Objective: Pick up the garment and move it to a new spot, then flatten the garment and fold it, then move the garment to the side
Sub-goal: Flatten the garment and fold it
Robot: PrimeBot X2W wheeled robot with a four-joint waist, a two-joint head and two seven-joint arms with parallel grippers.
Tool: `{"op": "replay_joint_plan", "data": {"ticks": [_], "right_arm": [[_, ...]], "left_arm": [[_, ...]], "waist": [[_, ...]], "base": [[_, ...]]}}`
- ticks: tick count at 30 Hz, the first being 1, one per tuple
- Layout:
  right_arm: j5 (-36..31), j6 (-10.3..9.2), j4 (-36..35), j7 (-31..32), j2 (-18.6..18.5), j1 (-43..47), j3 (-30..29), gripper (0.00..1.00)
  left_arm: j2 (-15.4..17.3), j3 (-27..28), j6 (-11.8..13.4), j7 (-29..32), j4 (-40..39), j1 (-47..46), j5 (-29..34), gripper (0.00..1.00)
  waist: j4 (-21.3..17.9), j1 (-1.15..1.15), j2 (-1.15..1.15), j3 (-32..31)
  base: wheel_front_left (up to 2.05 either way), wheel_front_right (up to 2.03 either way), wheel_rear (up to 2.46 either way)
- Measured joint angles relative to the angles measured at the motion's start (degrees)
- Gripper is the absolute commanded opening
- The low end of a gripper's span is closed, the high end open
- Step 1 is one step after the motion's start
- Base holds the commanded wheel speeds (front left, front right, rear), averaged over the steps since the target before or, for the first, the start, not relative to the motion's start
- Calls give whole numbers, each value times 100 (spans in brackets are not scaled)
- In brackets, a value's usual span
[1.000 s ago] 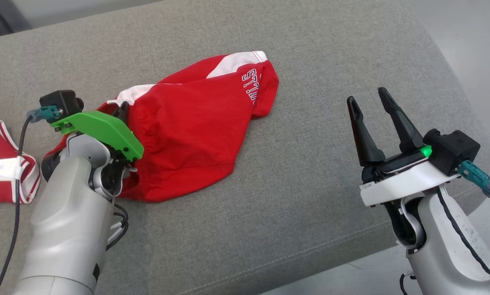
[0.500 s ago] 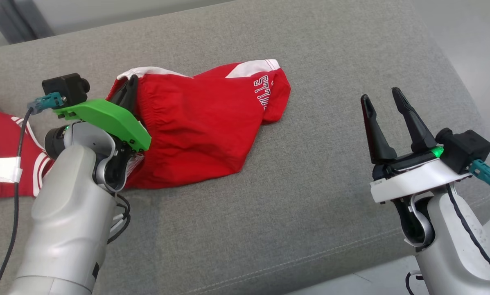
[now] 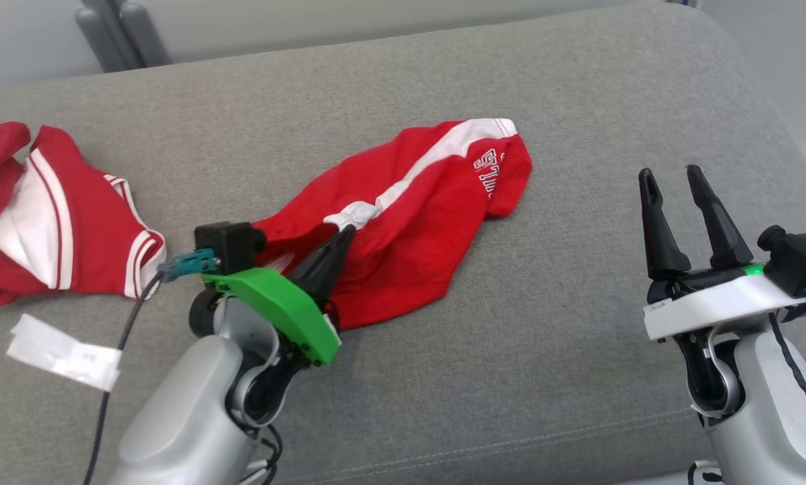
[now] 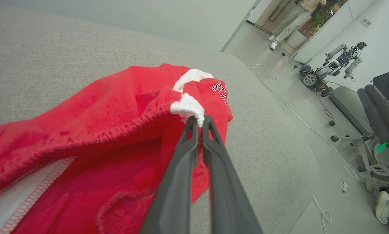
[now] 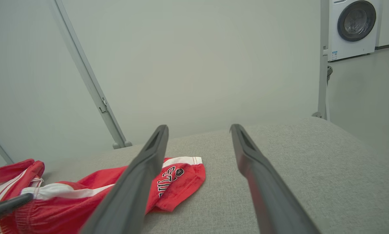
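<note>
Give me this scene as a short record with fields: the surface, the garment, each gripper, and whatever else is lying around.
surface: grey upholstered cushion
garment: red shorts, white side stripe and lettering, crumpled, not yet flattened
left gripper: shut on a white bunch at the shorts' waistband; that edge looks raised
right gripper: open, holding nothing, apart from the shorts on their right
other items: second red-and-white garment at far left; white paper slip stuck to the left arm's cable
</note>
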Motion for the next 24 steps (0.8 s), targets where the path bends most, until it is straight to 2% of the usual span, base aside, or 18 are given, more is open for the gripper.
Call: {"op": "replay_joint_plan", "data": {"ticks": [11, 13, 18, 24], "right_arm": [[368, 0, 516, 0, -179, 91, -91, 100], [560, 0, 647, 3, -158, 90, -104, 100], [1096, 0, 923, 225, 11, -16, -87, 100], [1459, 0, 1199, 584, -3, -611, -88, 100]], "left_arm": [[1120, 573, 0, -101, -1000, 753, -621, 0], [1181, 457, 0, 68, -1121, 890, -832, 0], [1262, 110, 0, 297, -1276, 1222, -904, 0], [1347, -43, 0, 347, -1548, 1266, -1104, 0]], "waist": [[644, 0, 0, -120], [764, 0, 0, -118], [1047, 0, 0, -66], [1316, 0, 0, 107]], "base": [[0, 0, 0], [0, 0, 0], [0, 0, 0], [0, 0, 0]]}}
